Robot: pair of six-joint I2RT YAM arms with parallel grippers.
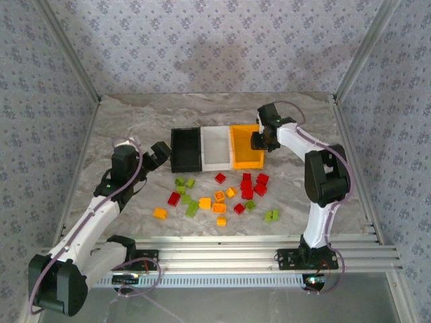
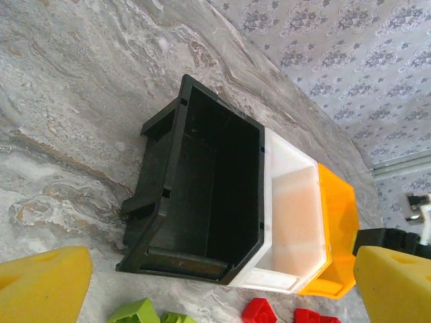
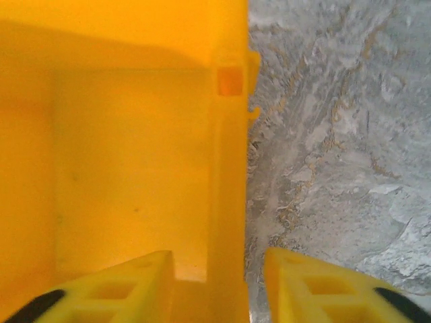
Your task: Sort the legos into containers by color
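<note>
Toward the left edge of the counter (image 1: pixel 135 121) the left jaws stand wide, holding nothing, just beside the black bin (image 1: pixel 186 149). It, the white bin (image 1: pixel 215 148) and the orange-yellow bin (image 1: pixel 246 147) touch in a row mid-counter, the legos (image 1: pixel 219 196) strewn between them and the near edge. The right jaws, narrowly parted, straddle the orange-yellow bin's right wall.

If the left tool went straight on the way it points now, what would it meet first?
Most likely the black bin: it lies dead ahead of the open left tool, though depth is unclear.
</note>
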